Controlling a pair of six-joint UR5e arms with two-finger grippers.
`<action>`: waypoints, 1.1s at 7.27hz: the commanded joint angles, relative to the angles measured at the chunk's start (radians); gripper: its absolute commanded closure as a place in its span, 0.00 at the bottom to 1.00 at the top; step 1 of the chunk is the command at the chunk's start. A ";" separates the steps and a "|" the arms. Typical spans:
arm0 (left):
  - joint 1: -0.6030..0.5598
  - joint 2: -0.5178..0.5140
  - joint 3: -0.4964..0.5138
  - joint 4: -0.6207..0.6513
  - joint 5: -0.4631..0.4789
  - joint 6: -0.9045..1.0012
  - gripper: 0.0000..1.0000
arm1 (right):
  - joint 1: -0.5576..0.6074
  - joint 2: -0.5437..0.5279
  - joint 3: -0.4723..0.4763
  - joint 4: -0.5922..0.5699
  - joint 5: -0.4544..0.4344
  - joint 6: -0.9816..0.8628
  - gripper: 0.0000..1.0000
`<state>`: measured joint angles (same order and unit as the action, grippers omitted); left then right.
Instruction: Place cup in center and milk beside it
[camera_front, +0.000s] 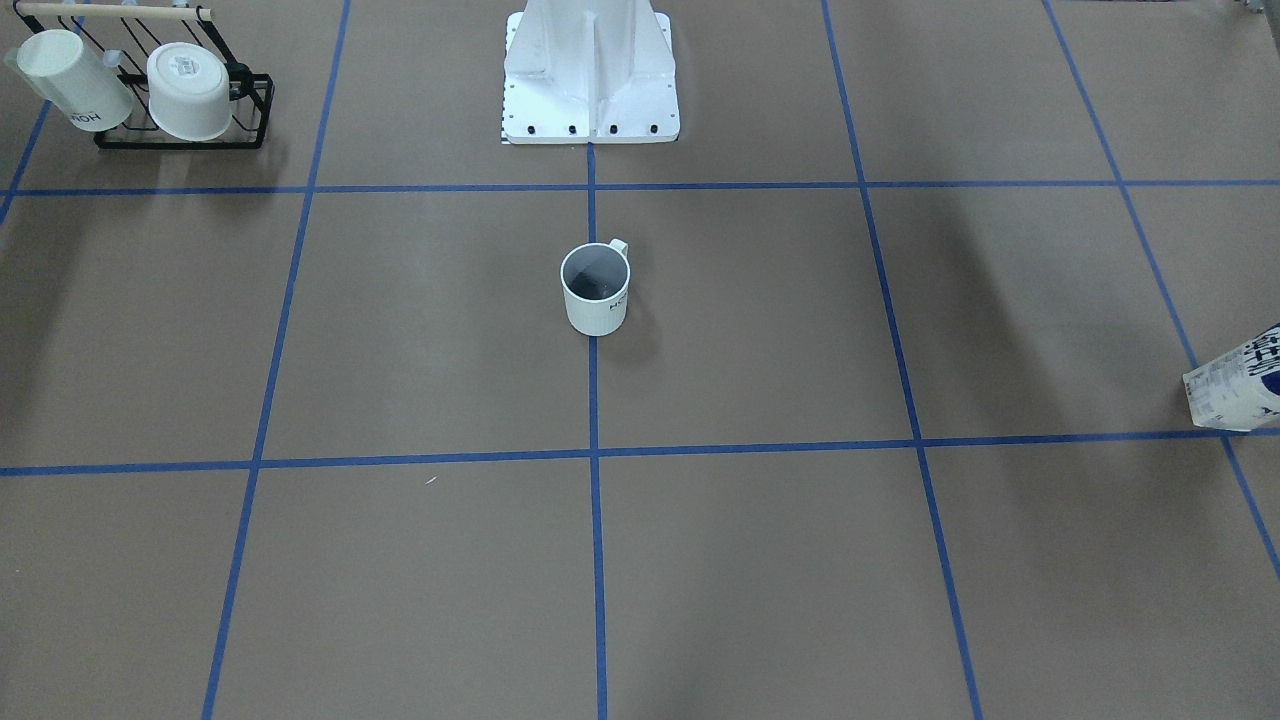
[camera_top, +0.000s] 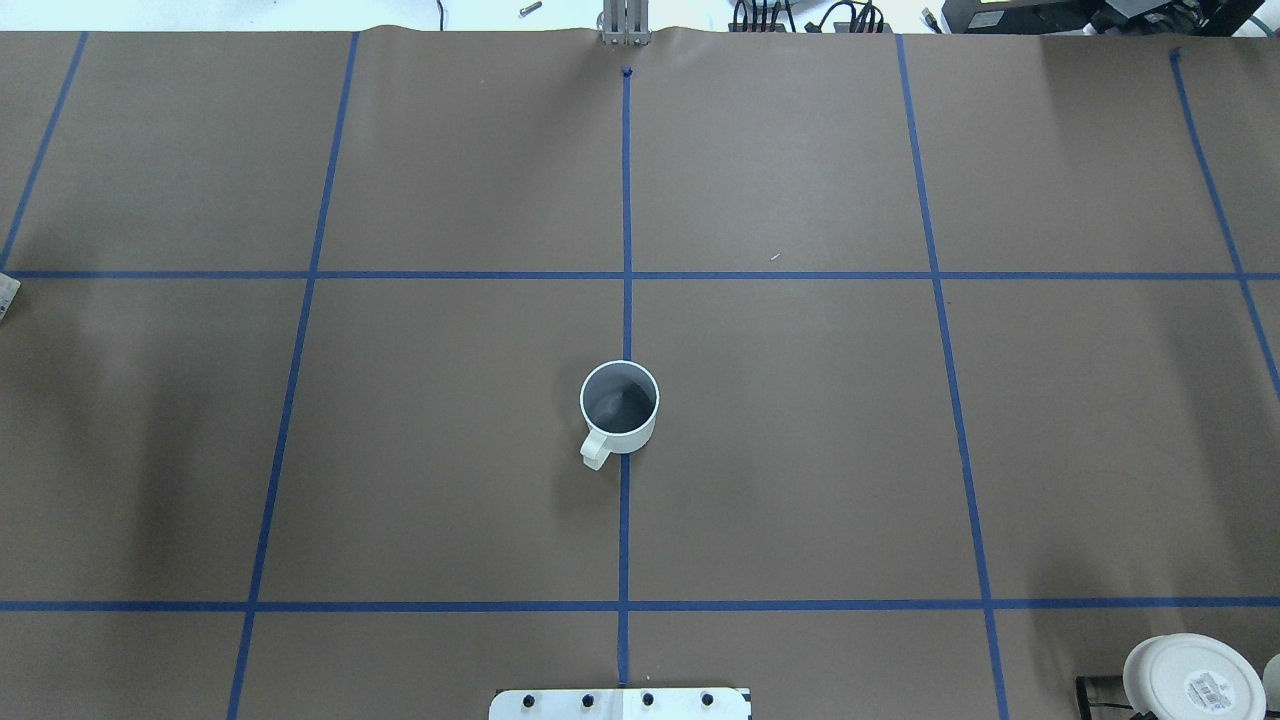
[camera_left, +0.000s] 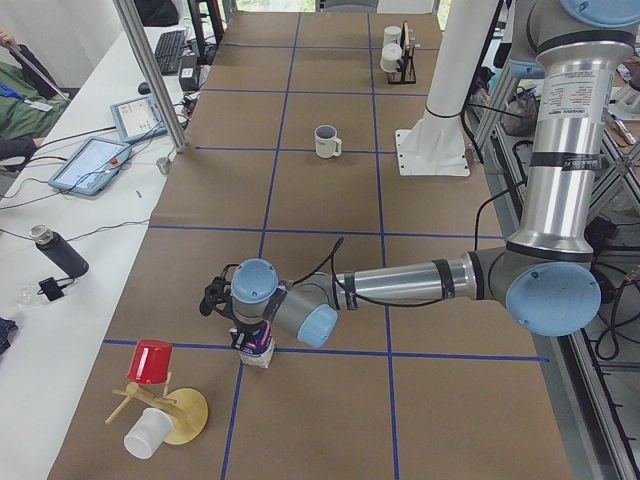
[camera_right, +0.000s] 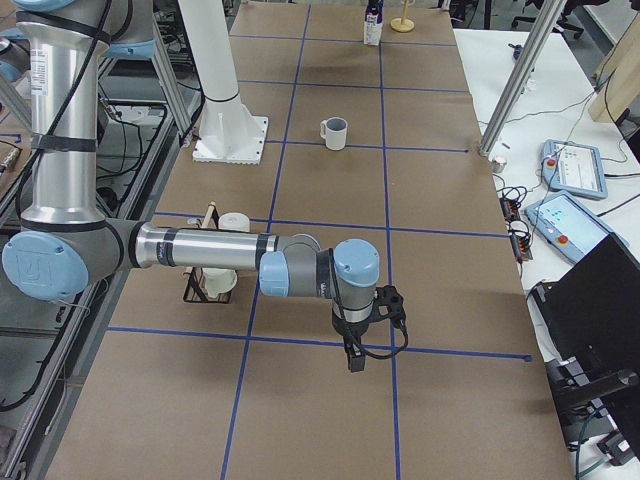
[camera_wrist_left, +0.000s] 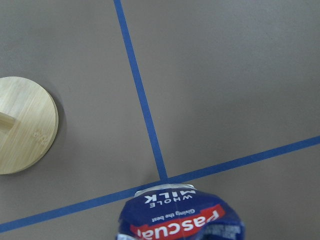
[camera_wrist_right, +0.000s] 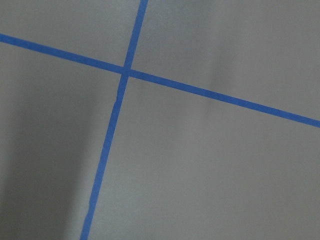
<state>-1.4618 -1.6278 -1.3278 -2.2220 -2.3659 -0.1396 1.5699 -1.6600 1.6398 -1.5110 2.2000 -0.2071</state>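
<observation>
Fingers of the left gripper (camera_left: 248, 330) are held over the milk (camera_left: 256, 350), probably for grasping; their state cannot be told. The cup (camera_top: 620, 405) is set at the center (camera_top: 625, 330), well apart from the milk.

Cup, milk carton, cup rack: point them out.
cup (camera_top: 619, 405), overhead exterior view, its dark inside.
milk carton (camera_wrist_left: 175, 223), left wrist view, its red logo band.
cup rack (camera_front: 180, 145), front-facing view, its black bottom bar.
</observation>
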 joint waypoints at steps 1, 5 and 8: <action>-0.002 0.005 -0.068 0.021 -0.009 -0.009 1.00 | -0.001 0.000 0.000 0.000 0.001 0.000 0.00; 0.082 -0.010 -0.375 0.150 -0.030 -0.465 1.00 | -0.001 0.002 -0.011 0.000 0.003 0.003 0.00; 0.338 -0.158 -0.667 0.509 0.150 -0.745 1.00 | -0.001 0.002 -0.012 0.000 0.003 0.003 0.00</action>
<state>-1.2293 -1.7086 -1.8923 -1.8729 -2.2993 -0.7798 1.5692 -1.6582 1.6288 -1.5110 2.2028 -0.2041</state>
